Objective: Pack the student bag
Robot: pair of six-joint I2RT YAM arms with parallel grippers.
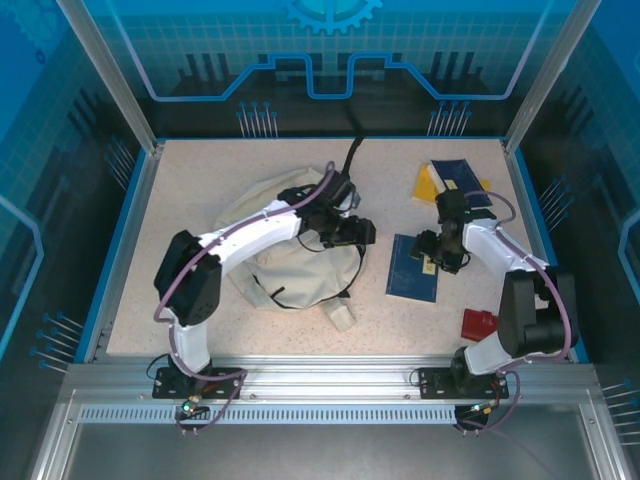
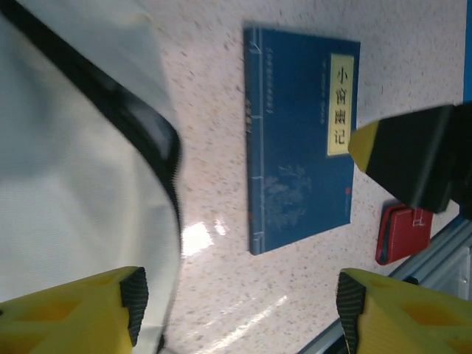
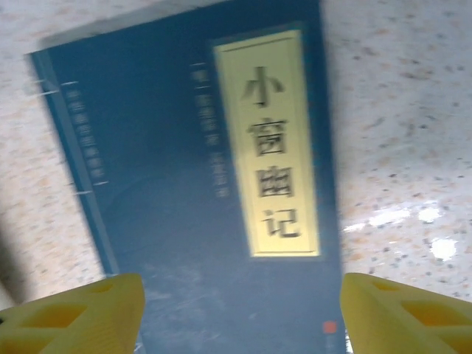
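The student bag (image 1: pixel 290 265) is a cream fabric backpack with black trim, lying slumped at the table's middle; its cloth and black zip edge (image 2: pixel 66 147) take up the left of the left wrist view. My left gripper (image 1: pixel 350 232) hovers at the bag's right edge, open, with bare table between its fingers (image 2: pixel 240 310). A blue book with a yellow title label (image 1: pixel 412 268) (image 2: pixel 302 133) (image 3: pixel 199 184) lies flat to the right of the bag. My right gripper (image 1: pixel 440 250) (image 3: pixel 240 317) hangs open just above this book, holding nothing.
Several more books, blue and yellow, (image 1: pixel 455 180) lie at the back right. A small red case (image 1: pixel 478 322) (image 2: pixel 402 232) sits near the front right edge by the right arm's base. The bag's black strap (image 1: pixel 352 155) runs toward the table's back edge. Blue rails border the table.
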